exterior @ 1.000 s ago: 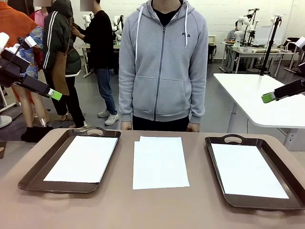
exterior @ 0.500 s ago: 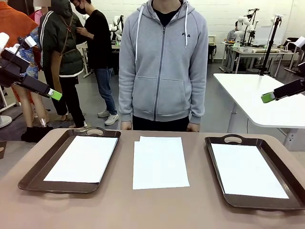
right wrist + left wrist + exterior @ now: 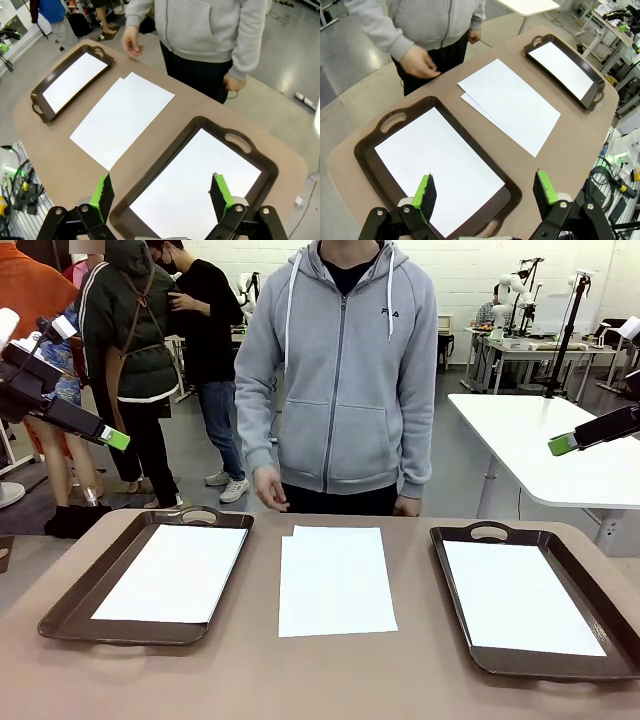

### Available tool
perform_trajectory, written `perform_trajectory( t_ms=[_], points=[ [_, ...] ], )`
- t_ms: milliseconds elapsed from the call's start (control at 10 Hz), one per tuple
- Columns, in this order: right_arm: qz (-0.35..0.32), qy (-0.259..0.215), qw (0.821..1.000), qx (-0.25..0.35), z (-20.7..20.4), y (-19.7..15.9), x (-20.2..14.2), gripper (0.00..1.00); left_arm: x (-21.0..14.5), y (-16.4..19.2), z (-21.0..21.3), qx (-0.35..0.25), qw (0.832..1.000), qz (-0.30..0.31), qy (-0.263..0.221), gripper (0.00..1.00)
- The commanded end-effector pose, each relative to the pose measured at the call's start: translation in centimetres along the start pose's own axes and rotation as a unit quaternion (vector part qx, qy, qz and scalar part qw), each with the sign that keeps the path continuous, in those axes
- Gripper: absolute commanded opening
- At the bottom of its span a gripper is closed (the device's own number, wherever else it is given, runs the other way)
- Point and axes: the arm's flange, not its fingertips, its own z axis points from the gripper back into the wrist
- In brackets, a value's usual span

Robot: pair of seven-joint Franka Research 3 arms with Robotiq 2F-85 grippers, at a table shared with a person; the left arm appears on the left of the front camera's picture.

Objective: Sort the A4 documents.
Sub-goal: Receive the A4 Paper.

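A brown table (image 3: 330,680) runs across from the robot's side to the person at 12 o'clock. The left gripper (image 3: 485,190) hangs high at 9 o'clock and the right gripper (image 3: 162,194) high at 3 o'clock. Both have their jaws spread wide and hold nothing.

Below them sit the left tray (image 3: 60,615) and the right tray (image 3: 445,570), each with one white sheet lying flat inside it. Between the trays, bare on the table, lies the loose stack of A4 documents (image 3: 335,580). At least two sheets are slightly offset, and their long axis runs 6 to 12.

From the left claw the stack lies toward 1 o'clock, from the right toward 11. Neither arm looks clearly nearer. The person's hand (image 3: 268,486), lifted just past the stack's far edge at 11 o'clock, is closest.
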Motion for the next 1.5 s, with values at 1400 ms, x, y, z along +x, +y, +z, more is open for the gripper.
perform_trajectory(
  t_ms=[1400],
  points=[
    [0.006, -0.001, 1.0, -0.003, -0.02, -0.05, 0.11, 1.0, 0.02, -0.09, -0.05, 0.002, 1.0, -0.001, 0.002, 1.0]
  ],
)
